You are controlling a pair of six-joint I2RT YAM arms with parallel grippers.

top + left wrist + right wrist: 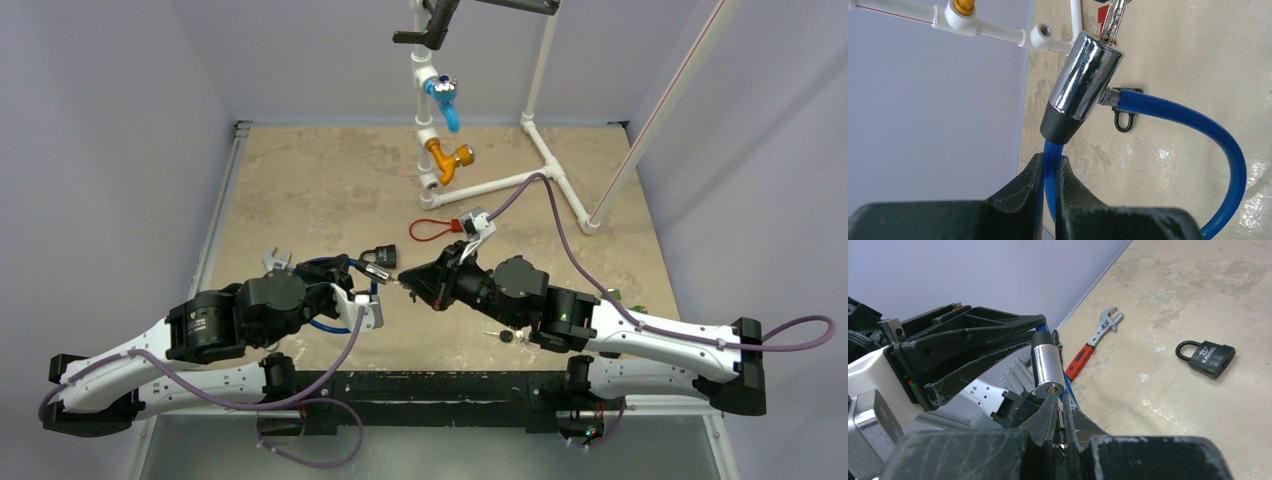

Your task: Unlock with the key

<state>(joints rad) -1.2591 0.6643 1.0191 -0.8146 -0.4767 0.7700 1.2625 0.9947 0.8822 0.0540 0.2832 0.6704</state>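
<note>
A blue cable lock with a chrome cylinder is held up off the table. My left gripper is shut on the blue cable just below the cylinder's black collar. In the right wrist view the cylinder faces me with its brass keyhole. My right gripper is shut on a small metal key, whose tip sits just below and right of the keyhole. In the top view the left gripper and right gripper meet at table centre.
A black padlock lies on the table beyond the grippers. A red-handled wrench lies left. A red cable loop, a white pipe frame with taps, and spare keys are nearby.
</note>
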